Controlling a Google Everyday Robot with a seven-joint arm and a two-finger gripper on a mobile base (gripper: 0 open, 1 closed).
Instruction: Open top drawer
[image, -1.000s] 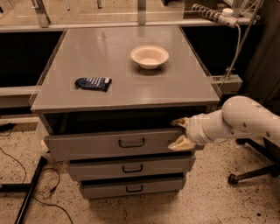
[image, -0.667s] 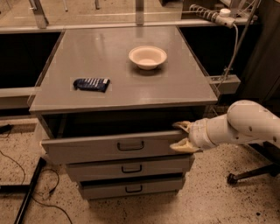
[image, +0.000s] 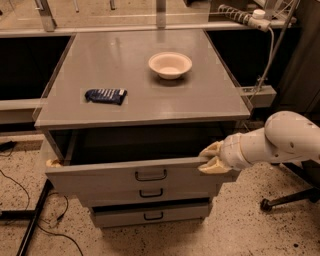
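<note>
Item: top drawer (image: 100, 178), lower centre of frame, part-way out beneath the counter (image: 140, 75); end effector (image: 212, 158), lower right, pinching the front's right upper rim, not the handle (image: 150, 175); risk: off-centre pull may rack the drawer, or the grip may slip off the thin rim.

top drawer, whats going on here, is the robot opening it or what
Yes, it looks that way. The robot's one arm is working on the top drawer of the grey cabinet. Its gripper is at the right end of the drawer front, clamped on the upper edge rather than the black bar handle. The drawer stands partway out, with a dark gap behind its front. A white bowl and a blue packet sit on top of the cabinet, untouched.
</note>
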